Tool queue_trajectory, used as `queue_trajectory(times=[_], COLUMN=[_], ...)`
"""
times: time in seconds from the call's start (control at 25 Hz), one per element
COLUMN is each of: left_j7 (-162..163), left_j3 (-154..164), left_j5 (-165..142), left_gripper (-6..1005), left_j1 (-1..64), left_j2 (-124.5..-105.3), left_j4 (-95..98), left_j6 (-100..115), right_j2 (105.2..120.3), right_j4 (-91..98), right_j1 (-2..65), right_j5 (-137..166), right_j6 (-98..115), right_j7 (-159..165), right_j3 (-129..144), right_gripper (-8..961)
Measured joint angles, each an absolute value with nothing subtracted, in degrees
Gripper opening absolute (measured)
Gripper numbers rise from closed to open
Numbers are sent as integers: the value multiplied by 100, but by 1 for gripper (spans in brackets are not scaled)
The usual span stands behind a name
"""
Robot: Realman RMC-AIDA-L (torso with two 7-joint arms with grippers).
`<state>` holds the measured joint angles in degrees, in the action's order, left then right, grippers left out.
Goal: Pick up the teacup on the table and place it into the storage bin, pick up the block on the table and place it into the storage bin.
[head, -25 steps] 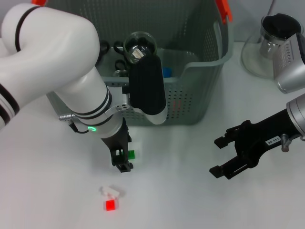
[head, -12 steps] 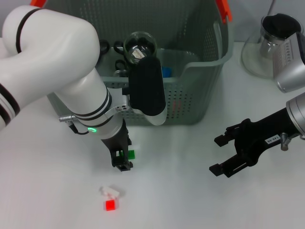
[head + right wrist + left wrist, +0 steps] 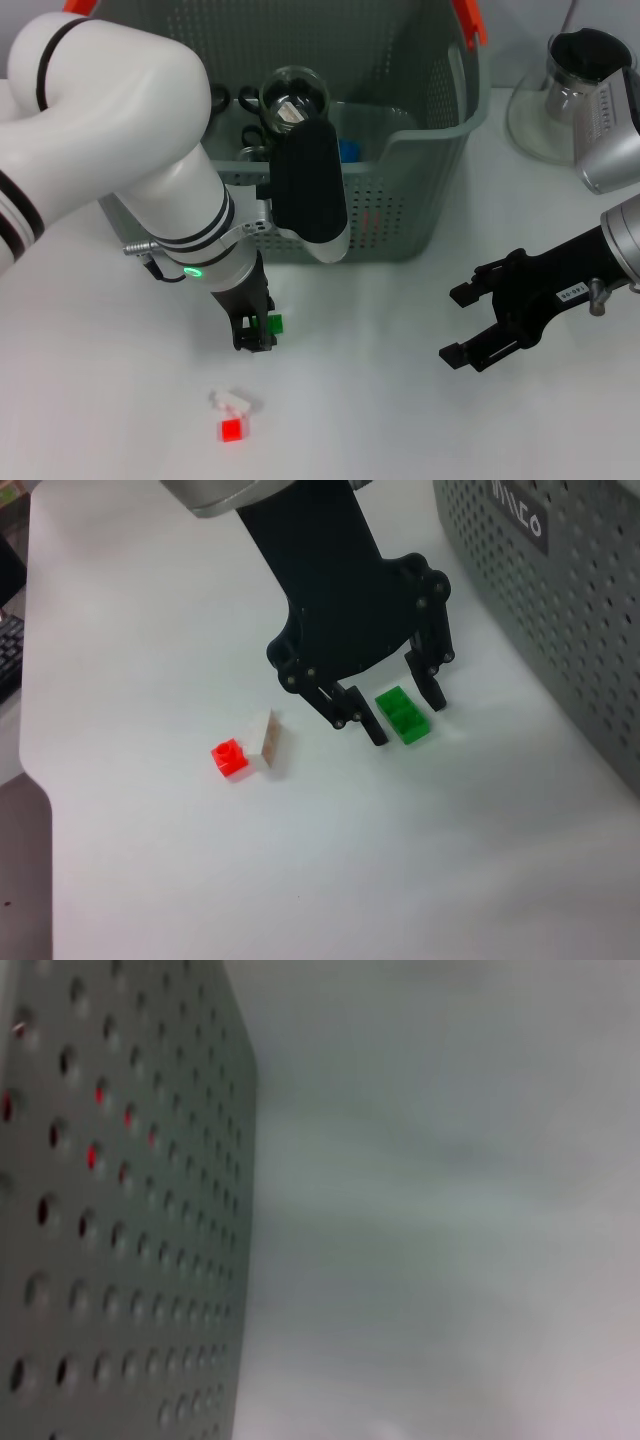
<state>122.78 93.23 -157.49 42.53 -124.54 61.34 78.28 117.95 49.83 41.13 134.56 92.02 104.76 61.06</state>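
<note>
teacup: you're seeing a clear glass cup (image 3: 294,98) sitting inside the storage bin (image 3: 420,160), so I'm judging that half done.
block: green block (image 3: 402,714) is lying on the table (image 3: 400,420), just in front of the bin wall, not yet lifted.
left gripper (image 3: 404,709): it's standing low over the table with jaws open and narrow, one finger on each side of the green block (contact is too close to call).
right gripper (image 3: 487,322): it's hanging over the table to the right, well apart from the block, jaws wide and holding nothing.
extras: red block (image 3: 229,757) touching a white block (image 3: 264,736), nearer you, both loose on the table.
left to do: you're waiting on close, lift and drop into the bin.
</note>
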Motion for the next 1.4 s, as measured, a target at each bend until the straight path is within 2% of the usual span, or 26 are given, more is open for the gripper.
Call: queue_trajectory(times=[0.24,0.36,0.56,0.84,1.16,1.4], left_j7=[12296,12322,12351,12859,12973,12969], left_j3=[9299,9330,9322,9053,7693,5624], left_j5=[-15749,-15754,-15757,-15726,-14425,-12772], left_gripper=[408,240,204,203,201,201], left_j1=[4280,4292,4290,4191,3699,4073], left_j2=[-12454,-12454,-12454,-12439,-12428,-12320], left_j4=[6081,6065,6118,6635,7940,8073], left_j6=[7850,7856,7912,8238,9506,11245], right_j2=[11795,11795,11795,11779,11762,11761], right_j4=[4983,4983,4983,4983,4983,4983], right_j1=[4113,4113,4119,4100,4069,4080], right_j5=[13456,13456,13456,13456,13456,13456], right_j6=[9202,9202,9202,9202,9205,9214], right_j7=[10486,10486,10490,10490,10487,10487], right_j3=[6110,6116,6116,6090,6081,6094], right_gripper=[945,945,945,945,945,944])
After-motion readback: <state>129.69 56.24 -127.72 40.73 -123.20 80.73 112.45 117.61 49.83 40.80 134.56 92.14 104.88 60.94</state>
